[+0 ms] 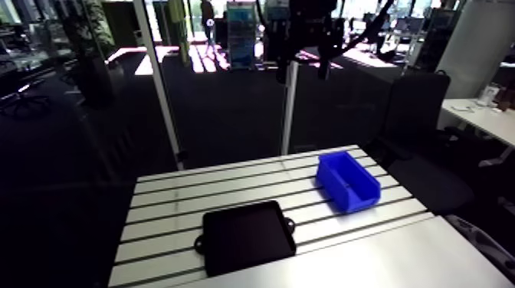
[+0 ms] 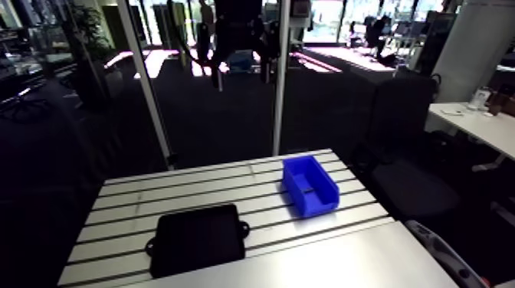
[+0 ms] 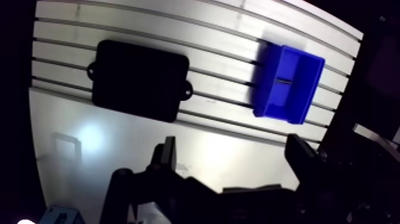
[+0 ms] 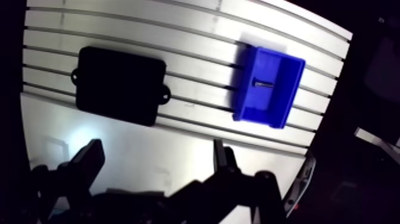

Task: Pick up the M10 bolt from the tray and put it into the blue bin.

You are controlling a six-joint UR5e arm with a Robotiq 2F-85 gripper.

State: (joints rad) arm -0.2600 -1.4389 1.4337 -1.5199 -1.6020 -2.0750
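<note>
Your pincer (image 3: 233, 164) hangs high over the worktop (image 3: 149, 143), fingers wide apart, holding nothing. The bolt (image 4: 262, 84) lies inside the blue bin (image 4: 265, 116), and the black tray (image 3: 140, 80) looks bare. The job seems done, so any move should stay well above the bin's walls.

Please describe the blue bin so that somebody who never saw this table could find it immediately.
Start from the slotted aluminium table. Two things rest on it: a flat black tray with small ears, and, apart from it and nearer the table's far edge, the blue bin. It alone is bright blue and deep-walled, with a small bolt-like part lying inside.
</note>
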